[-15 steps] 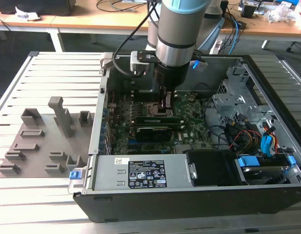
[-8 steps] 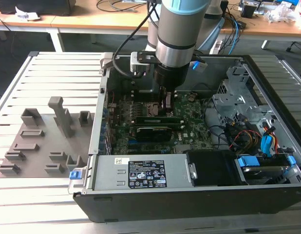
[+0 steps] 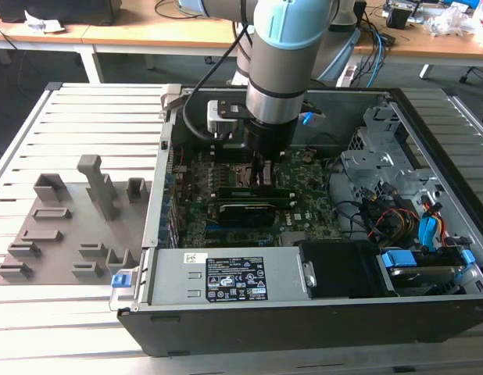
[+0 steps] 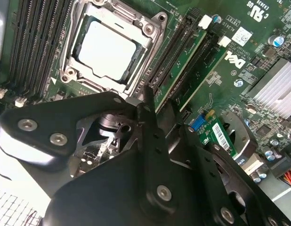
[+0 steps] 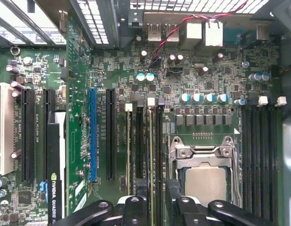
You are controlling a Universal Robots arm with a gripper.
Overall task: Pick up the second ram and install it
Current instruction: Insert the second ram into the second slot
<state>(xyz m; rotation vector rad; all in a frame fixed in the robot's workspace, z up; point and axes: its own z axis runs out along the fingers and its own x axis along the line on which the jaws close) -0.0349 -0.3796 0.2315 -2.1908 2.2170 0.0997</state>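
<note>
At the front of the open computer case [image 3: 429,117], a grey power supply [image 3: 226,277] with a label is seen, and blue-tabbed drives [image 3: 429,262] sit toward the exterior view's right. Behind these lies the green motherboard [image 3: 312,207]. The gripper [image 3: 261,176] is lowered onto it beside the processor [image 5: 206,183]. In both wrist views the jaws are seen part open around the second ram [image 5: 152,141], one finger [image 5: 138,202] on each side of it. The stick stands on edge in a slot just beside the processor socket. Another memory stick [image 5: 129,146] is seated in a nearby slot. A grey holder tray [image 3: 62,234] rests on the slatted table [image 3: 69,117], to the exterior view's left of the case. A wooden table [image 3: 148,31] stands farthest back.
</note>
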